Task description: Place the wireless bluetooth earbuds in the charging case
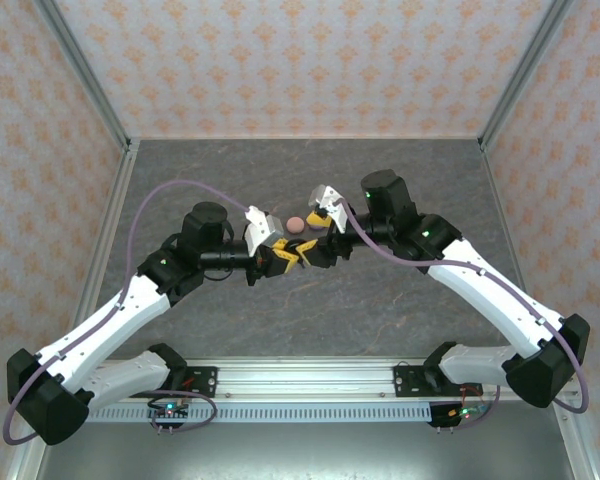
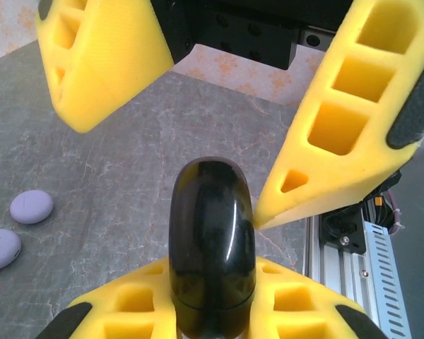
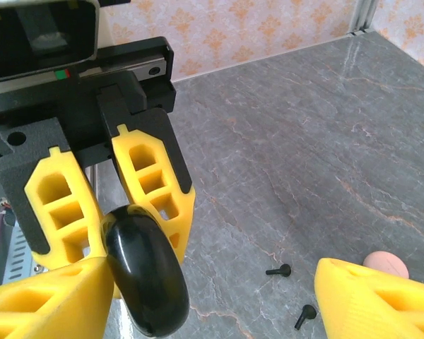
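black earbuds, right wrist view

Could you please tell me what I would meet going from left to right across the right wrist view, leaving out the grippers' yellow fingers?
black case, held off the table → black earbud on the table → second black earbud, lower in the picture → pink case

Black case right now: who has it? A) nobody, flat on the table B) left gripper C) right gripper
B: the left gripper is clamped on the black case, holding it on edge, while the right gripper is open.
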{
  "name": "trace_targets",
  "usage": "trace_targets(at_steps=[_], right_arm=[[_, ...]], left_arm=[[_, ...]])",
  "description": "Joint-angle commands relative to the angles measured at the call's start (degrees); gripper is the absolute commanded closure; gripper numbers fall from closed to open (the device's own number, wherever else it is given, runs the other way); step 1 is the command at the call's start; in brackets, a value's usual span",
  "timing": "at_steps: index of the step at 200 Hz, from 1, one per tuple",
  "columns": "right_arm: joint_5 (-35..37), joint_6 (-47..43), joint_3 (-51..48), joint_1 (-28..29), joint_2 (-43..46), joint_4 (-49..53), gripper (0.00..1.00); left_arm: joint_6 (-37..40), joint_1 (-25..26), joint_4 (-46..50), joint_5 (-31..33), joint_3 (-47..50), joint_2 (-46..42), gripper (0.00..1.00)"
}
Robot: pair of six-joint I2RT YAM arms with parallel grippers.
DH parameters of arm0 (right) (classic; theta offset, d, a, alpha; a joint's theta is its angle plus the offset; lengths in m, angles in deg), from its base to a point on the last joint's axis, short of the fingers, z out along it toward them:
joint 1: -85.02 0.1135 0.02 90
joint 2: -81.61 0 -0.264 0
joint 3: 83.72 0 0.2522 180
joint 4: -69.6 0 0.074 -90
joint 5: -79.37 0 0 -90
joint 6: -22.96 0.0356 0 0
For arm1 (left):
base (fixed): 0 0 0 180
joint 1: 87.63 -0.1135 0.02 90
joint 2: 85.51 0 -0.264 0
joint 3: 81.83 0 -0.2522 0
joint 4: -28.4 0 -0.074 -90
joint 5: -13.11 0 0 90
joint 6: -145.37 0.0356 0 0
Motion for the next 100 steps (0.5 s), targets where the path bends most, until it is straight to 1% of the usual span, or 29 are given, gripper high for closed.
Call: trace_targets(at_steps=[1,55,100], right_arm=[[4.67,1.92,1.65,-0.91,-0.17,-3.17,0.26],[6.51,3.58,2.79,-1.63,-1.19,-3.13,0.26],[5.89,3.93,3.43,-1.87,-1.52,-2.26,0.26]], left_arm=[[1.39,0.85,-0.34,-1.11,-0.99,-0.11,0.95],[1.64,1.33,-0.32,-0.77,-1.04,0.30,0.95],[1.96,1.41,-0.05,0.13,-0.82,0.03,0.95]])
